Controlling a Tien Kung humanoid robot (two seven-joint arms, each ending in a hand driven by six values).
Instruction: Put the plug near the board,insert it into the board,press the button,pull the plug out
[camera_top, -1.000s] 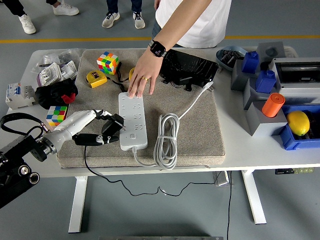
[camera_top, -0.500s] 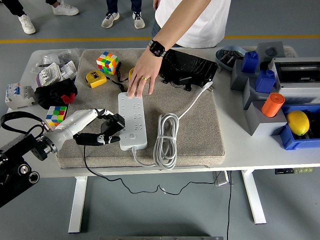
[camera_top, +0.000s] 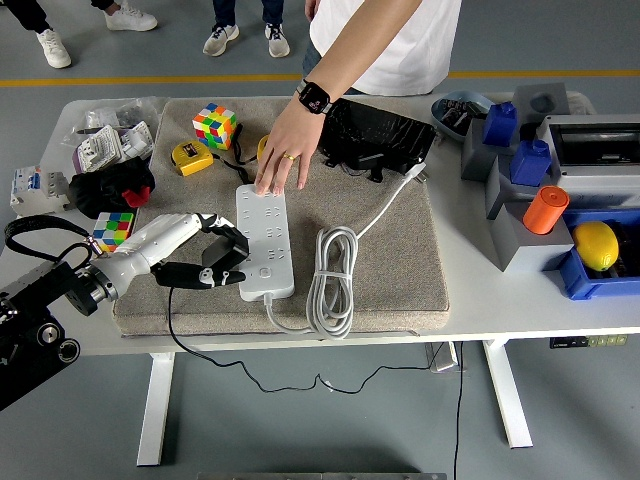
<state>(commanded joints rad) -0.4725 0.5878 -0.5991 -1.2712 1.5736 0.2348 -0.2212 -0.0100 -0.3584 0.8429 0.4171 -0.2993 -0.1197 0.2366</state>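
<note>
Head view has my left hand (camera_top: 215, 262) at the left edge of the board (camera_top: 265, 240), fingers curled on the black plug (camera_top: 232, 248); its cord (camera_top: 200, 350) trails off the near table (camera_top: 520, 300) edge; the plug sits just beside the board's left side, and I cannot tell if any prong has entered a socket; I judge the approach done, with insertion, the button and the pull-out left; my right arm is out of view. A person's hand (camera_top: 285, 150) presses flat on the board's far end, holding it on the grey mat (camera_top: 390, 270); the board's own white cable (camera_top: 335, 270) lies coiled to its right. Farther right, a bowl (camera_top: 455, 110) holds dark small parts I cannot make out; the blue bin (camera_top: 585, 280) at the right edge holds a lemon (camera_top: 597, 245); an orange cylinder (camera_top: 546, 209) stands just left of it.
</note>
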